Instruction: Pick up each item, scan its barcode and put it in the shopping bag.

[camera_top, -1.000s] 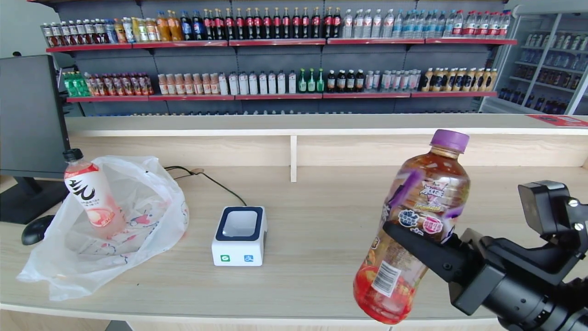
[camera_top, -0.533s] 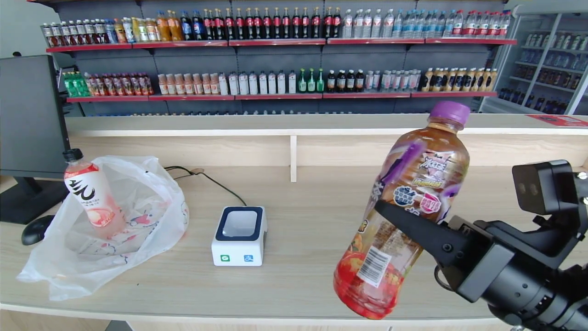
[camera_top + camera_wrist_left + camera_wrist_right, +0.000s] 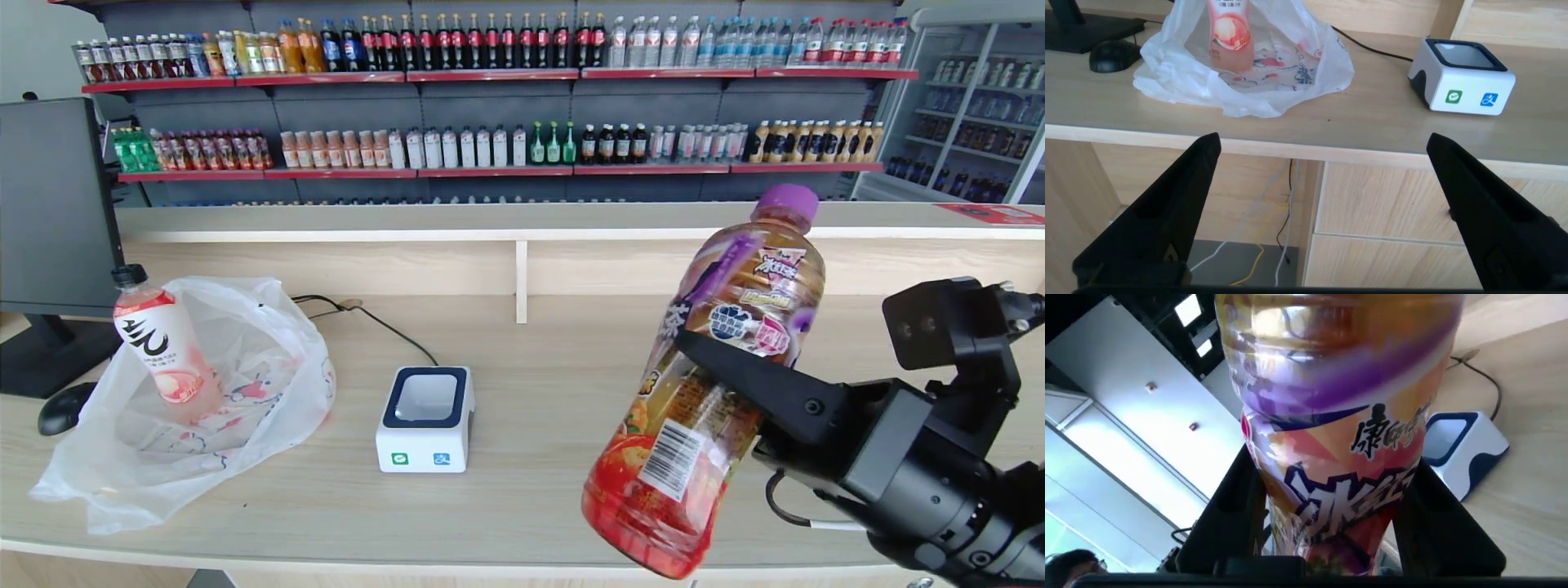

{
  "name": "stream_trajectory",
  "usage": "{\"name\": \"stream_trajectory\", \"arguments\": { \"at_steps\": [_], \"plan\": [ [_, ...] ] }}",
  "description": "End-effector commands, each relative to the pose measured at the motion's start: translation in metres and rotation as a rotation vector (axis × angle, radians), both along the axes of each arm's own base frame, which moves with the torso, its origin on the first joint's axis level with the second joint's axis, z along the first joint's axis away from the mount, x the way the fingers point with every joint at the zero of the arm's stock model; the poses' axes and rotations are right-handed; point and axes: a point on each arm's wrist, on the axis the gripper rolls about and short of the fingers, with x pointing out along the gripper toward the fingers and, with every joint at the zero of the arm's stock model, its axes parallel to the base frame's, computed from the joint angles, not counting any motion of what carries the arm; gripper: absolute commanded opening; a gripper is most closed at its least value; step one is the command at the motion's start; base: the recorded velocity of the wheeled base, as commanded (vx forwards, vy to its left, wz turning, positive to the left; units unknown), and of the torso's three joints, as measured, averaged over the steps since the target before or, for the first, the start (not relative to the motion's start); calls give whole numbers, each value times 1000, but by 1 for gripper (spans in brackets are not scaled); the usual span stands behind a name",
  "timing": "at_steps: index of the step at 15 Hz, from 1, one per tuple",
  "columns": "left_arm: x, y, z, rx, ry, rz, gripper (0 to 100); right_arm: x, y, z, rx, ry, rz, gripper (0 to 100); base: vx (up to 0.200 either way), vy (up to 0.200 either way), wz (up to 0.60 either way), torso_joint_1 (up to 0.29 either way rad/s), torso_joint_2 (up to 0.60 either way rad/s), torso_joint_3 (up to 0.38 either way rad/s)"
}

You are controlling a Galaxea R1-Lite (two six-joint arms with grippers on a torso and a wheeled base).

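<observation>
Possibly a slip: the purple-capped bottle (image 3: 739,294) is full and tilted, cap up and away from the robot, gripped only across its middle; I judge it could pivot or slide between the fingers during a swing.
Drop zone: its base hangs over the near edge of the counter (image 3: 531,506), so a slip here could send it to the floor.
Missed scan: the barcode (image 3: 676,457) faces the robot, not the scanner (image 3: 426,418), which sits well apart toward the robot's left; without a turn of the wrist the window may read nothing.
Bag hazard: a pink bottle (image 3: 163,351) stands upright in the shopping bag (image 3: 245,359); a careless placement could knock it over.
Right tool (image 3: 727,359): pinching the purple-capped bottle at the label, one finger across the front, the other behind.
Left tool (image 3: 1323,220): spread wide, holding nothing, low in front of the counter edge.
</observation>
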Motion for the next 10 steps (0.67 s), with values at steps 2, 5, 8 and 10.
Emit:
{"name": "stream_trajectory", "arguments": {
  "at_steps": [2,5,8,10],
  "plan": [
    [0,0,0,0,-2,-1,100,-2,-2,13,58,-21,11,0,0,0,0,0,0,0],
    [0,0,0,0,-2,1,100,-13,-7,24,108,-37,43,0,0,0,0,0,0,0],
    [0,0,0,0,0,1,100,-17,-10,32,137,-61,49,0,0,0,0,0,0,0],
    [0,0,0,0,-2,1,100,-18,-9,31,137,-60,55,0,0,0,0,0,0,0]
  ]
}}
